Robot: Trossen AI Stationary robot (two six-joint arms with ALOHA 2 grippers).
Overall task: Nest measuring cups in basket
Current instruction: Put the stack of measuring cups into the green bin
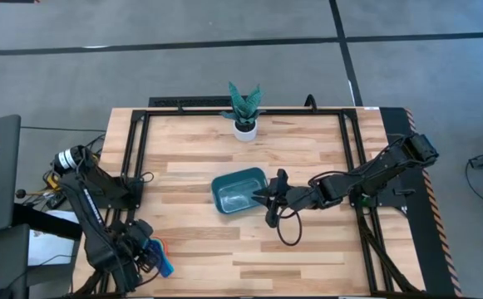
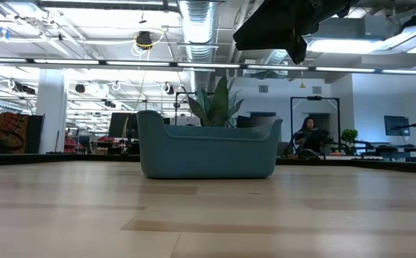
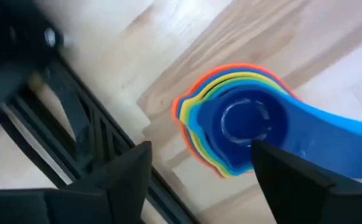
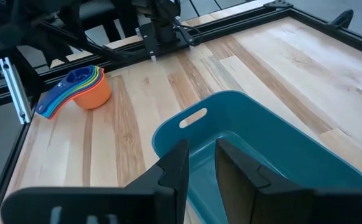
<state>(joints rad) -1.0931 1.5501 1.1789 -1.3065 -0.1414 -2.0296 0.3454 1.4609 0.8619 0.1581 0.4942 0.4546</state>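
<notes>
Teal plastic marks the basket (image 1: 239, 191), which sits near the middle of the pale wooden tabletop (image 1: 191, 149) in the high view, empty as far as can be seen. The right pincer (image 1: 268, 199) reaches in from the right side and hangs at the basket's right edge. The left pincer (image 1: 145, 253) is far off at the tabletop's near left corner, over the measuring cups (image 1: 162, 259), of which only a blue handle and a bit of orange show. A white pot with a green plant (image 1: 244, 112) stands at the far edge, well apart from the basket.

From the low view, the basket (image 2: 208, 147) stands flat on the tabletop with the plant's leaves behind it, and a dark arm (image 2: 286, 25) hangs above it. A person (image 2: 309, 136) sits in the room beyond.

The left wrist view looks down on the measuring cups (image 3: 243, 118), nested in one stack with a dark blue cup innermost, rims of yellow, green and orange around it, and a blue handle sticking out. The left pincer's fingers (image 3: 124, 174) stand wide, one on each side of the stack, gripping nothing.

The right wrist view shows the right pincer's fingers (image 4: 174, 168) narrow, holding nothing, above the basket's rim (image 4: 196, 118). The stacked cups (image 4: 81, 87) rest on the wood far from the basket, beside the black frame.
</notes>
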